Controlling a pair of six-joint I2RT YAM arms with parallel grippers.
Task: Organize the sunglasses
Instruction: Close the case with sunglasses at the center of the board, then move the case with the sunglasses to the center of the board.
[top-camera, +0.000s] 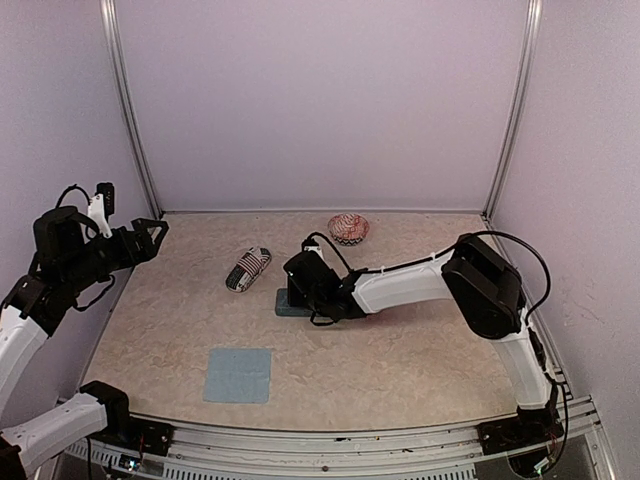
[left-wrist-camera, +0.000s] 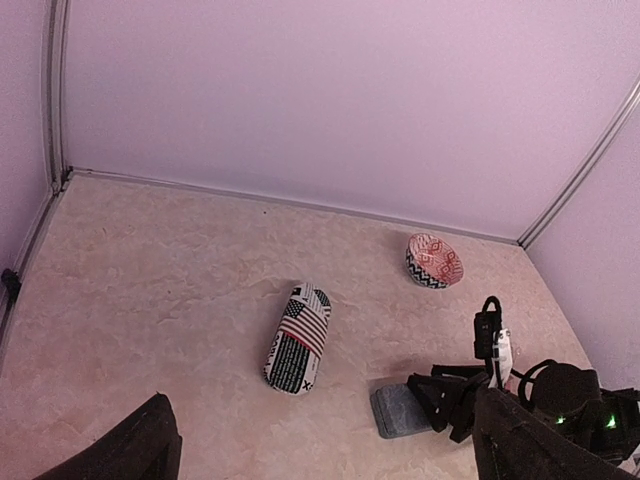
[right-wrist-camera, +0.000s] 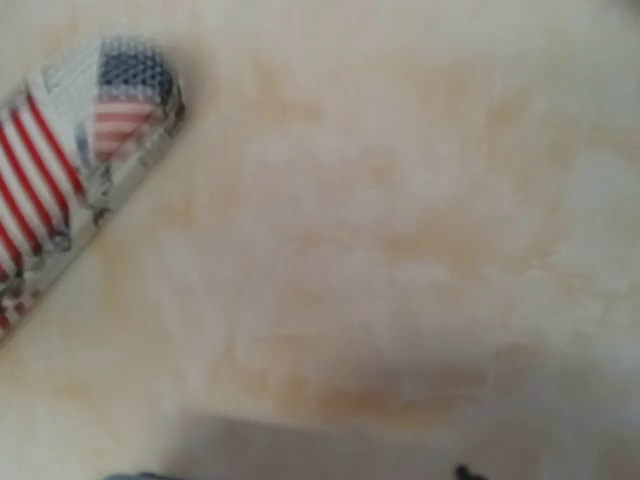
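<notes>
When we look from above, the left gripper (top-camera: 153, 233) hangs raised over the left edge of the table (top-camera: 400, 345), its jaws spread wide with nothing between them. The right arm stretches across to mid-table, where the right gripper (top-camera: 293, 290) is lowered onto a grey-blue case (top-camera: 288, 308) and covers much of it. Whether its jaws pinch the case or only stand over it, we cannot tell. Just left of the case, and apart from it, a flag pouch (top-camera: 248, 268) lies at a slant. A round red item (top-camera: 348, 229) rests near the back wall, and a blue-grey cloth (top-camera: 238, 375) lies flat near the front, left of centre.

From the left wrist we see that gripper's own fingers (left-wrist-camera: 135, 450) at the two lower corners — far apart, with bare table between them. Beyond them lie the flag pouch and the red item. At lower right is the case, with the right gripper's black jaws over its right end; the contact is too dark to read.

From the right wrist the picture is blurred — table fills it, the flag pouch shows at upper left, and a shadow runs along the bottom edge. The fingers barely show, so the grip is not settled here either.

Where the sunglasses lie, we cannot tell from any of the three views.
</notes>
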